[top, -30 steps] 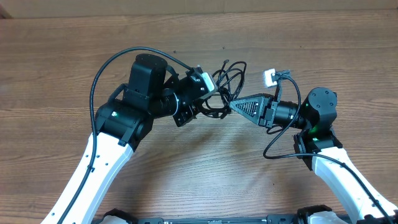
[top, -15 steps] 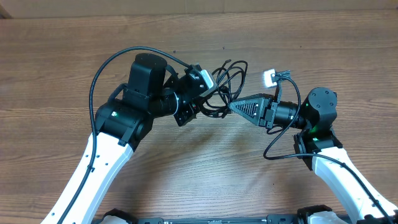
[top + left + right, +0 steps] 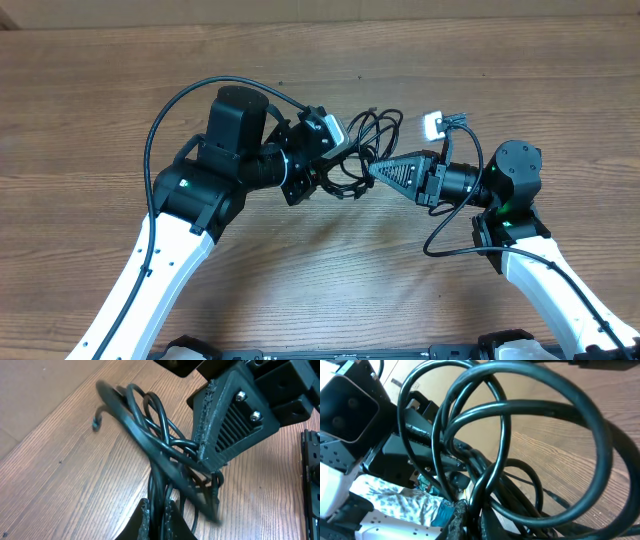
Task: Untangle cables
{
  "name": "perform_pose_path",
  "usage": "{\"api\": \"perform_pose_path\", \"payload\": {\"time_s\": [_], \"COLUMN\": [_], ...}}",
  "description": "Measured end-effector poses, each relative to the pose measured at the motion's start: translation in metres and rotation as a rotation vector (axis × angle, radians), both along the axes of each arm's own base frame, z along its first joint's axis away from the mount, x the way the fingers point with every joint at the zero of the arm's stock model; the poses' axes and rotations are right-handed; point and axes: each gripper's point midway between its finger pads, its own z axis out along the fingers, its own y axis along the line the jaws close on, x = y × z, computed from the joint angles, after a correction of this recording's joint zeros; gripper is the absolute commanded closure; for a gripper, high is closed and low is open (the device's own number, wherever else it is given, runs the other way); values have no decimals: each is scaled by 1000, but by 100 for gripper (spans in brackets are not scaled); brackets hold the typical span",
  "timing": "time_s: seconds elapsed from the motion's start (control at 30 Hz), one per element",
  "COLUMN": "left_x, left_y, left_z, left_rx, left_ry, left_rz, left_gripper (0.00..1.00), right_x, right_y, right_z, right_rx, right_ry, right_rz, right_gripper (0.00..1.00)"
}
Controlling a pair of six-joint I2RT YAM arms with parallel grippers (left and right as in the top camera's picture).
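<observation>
Black cables (image 3: 363, 132), brown wood-grain table (image 3: 90, 90), white-and-black arms (image 3: 163, 268), perhaps a bluish plug tip (image 3: 95, 423)

Cables (image 3: 360, 150) bunched at the middle of the table (image 3: 330, 260): left jaws on their left, right jaws on their right.
</observation>
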Motion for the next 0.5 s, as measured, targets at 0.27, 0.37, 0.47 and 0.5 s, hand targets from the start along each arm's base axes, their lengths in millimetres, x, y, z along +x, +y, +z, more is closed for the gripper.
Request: {"api": "perform_pose_path", "payload": {"time_s": [0.27, 0.37, 0.47, 0.5], "left_x": [0, 1, 0, 0], "left_y": [0, 3, 8, 9], "left_z": [0, -4, -11, -13], "left_rx": [-1, 21, 52, 59], "left_ry": [0, 11, 30, 37], "left_rz": [-2, 18, 42, 45], "left_gripper": [96, 96, 96, 96], "right_x": [0, 0, 0, 0], "right_y": [0, 0, 0, 0], "right_z": [0, 0, -2, -3], "right_rx": [0, 0, -3, -4], "right_ry": [0, -1, 12, 14], "right_rz": [0, 0, 0, -1], "right_gripper": [96, 96, 96, 96]}}
